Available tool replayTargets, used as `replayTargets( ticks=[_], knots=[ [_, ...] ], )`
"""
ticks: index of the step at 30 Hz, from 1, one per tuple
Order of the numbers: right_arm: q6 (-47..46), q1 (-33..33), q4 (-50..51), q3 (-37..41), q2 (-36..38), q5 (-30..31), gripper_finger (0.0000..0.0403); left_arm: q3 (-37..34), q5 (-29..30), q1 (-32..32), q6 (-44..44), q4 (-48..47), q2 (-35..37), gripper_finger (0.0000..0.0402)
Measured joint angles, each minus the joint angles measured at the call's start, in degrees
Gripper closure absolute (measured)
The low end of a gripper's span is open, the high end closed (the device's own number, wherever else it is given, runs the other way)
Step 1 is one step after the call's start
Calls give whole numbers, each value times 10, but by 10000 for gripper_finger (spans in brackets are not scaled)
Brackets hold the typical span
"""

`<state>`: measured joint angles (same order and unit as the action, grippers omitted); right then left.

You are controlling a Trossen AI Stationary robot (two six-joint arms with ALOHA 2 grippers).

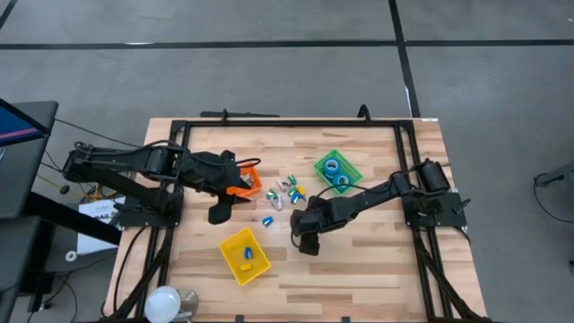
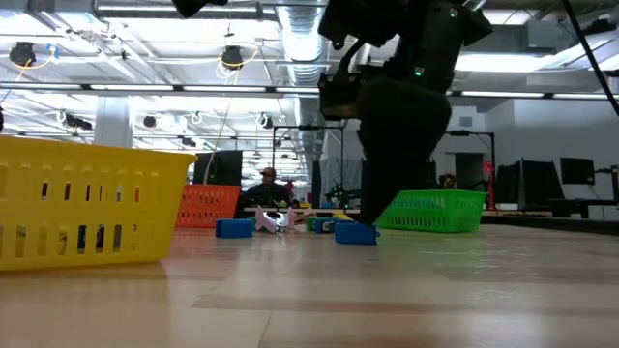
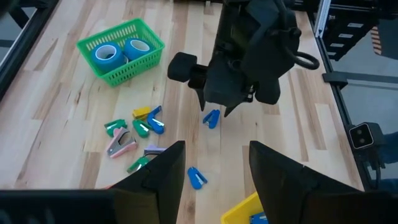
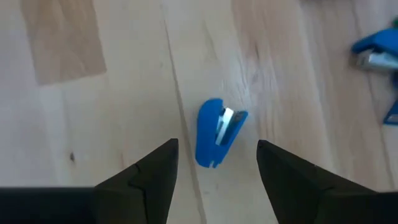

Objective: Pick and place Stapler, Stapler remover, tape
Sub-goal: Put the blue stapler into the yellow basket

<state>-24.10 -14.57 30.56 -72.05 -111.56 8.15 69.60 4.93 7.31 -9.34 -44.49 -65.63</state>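
The right hand (image 4: pixel 214 165) hangs low over the pale wooden tabletop (image 4: pixel 93 93), fingers apart and empty, straddling a small blue stapler (image 4: pixel 214 140) lying just ahead of the tips. In the low view that stapler shows plainly just below the tips. The left hand (image 3: pixel 214 171) hovers by the orange bin (image 1: pixel 249 182), fingers spread, holding nothing. Farther off, two round blue tape rolls (image 3: pixel 107 54) sit inside the green slotted basket (image 3: pixel 146 50); no third roll shows.

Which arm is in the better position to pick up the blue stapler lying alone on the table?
The right. The right gripper hangs open directly above the blue stapler; the left gripper is farther off, near the orange bin.
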Motion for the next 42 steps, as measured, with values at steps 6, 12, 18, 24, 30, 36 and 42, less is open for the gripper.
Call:
replayTargets(
  ticks=[6,12,18,24,30,36,42],
  knots=[
    [1,6,-12,-1,-6,0,205,0,0,0,0,0,0,234],
    [6,13,-19,-1,-13,-6,216,0,0,0,0,0,0,234],
    [7,13,-28,-1,-13,-8,223,0,0,0,0,0,0,234],
    [7,16,-28,-1,-13,-8,229,0,5,0,0,0,0,234],
    [6,19,-37,5,-13,-24,236,0,11,0,0,0,0,234],
    [6,19,-39,11,-13,-35,246,0,11,0,0,0,0,234],
    [19,19,-41,11,-13,-37,256,0,11,0,0,0,0,234]
  ],
)
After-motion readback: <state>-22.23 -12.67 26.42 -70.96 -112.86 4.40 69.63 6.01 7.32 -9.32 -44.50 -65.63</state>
